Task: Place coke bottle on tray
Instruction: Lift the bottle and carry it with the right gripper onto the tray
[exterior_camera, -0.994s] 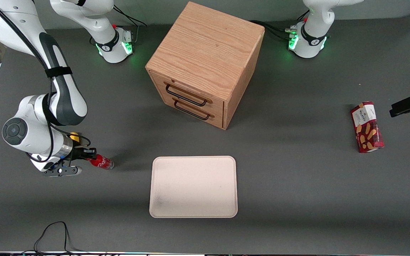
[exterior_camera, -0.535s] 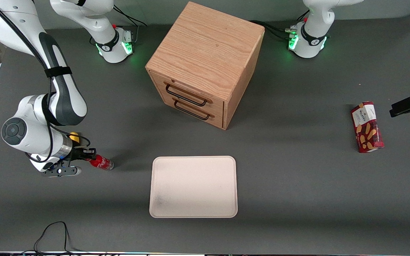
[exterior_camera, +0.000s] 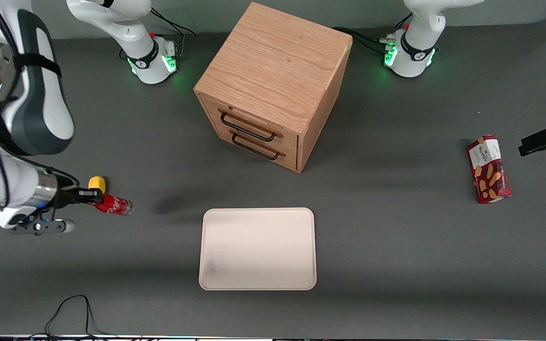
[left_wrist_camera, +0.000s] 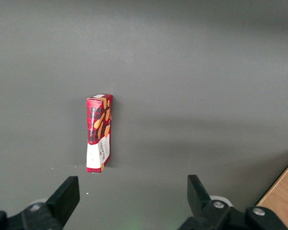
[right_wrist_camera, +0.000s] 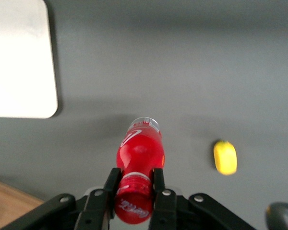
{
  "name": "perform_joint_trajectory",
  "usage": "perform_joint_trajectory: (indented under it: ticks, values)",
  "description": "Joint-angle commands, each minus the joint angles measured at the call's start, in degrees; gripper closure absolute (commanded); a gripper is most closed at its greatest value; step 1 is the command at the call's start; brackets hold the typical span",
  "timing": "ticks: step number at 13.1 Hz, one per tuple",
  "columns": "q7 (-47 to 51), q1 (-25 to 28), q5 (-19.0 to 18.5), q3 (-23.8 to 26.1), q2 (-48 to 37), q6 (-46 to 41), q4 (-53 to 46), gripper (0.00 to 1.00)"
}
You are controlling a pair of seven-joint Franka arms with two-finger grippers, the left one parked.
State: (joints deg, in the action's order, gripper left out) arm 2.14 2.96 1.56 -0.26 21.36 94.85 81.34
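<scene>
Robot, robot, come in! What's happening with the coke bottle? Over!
Gripper shut on coke bottle, lifted off the table at the working arm's end. Tray bare, waiting. Nothing between them; lemon sits beside the bottle.

bare table [exterior_camera: 168,237] lies between gripper [exterior_camera: 94,198] and tray [exterior_camera: 258,248].

In the front view my arm runs off the picture's edge, and my pincer [exterior_camera: 94,198] covers the cap end of the coke bottle [exterior_camera: 113,205]. In my wrist view the tray [right_wrist_camera: 20,57] and the wooden cabinet [right_wrist_camera: 9,203] are each cut to one corner. The yellow thing [right_wrist_camera: 225,156] is blurred; I cannot tell what it is.
</scene>
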Motion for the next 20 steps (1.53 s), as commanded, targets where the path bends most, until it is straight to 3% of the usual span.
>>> perform_joint_trajectory:
  ticks: [1,5,11,14,20]
  values:
    - [1.4,0.1,0.3,0.0,1.2,-10.3,-9.3,1.0]
    - [5.0,1.8,0.0,0.4,3.9,-15.0,-15.7,1.0]
    - [22.5,10.0,0.2,0.5,17.4,-13.1,-29.7,1.0]
    - [30.6,10.3,0.2,3.3,21.9,-3.4,-31.3,1.0]
    - [43.9,12.9,0.1,3.3,29.9,16.4,-31.4,1.0]
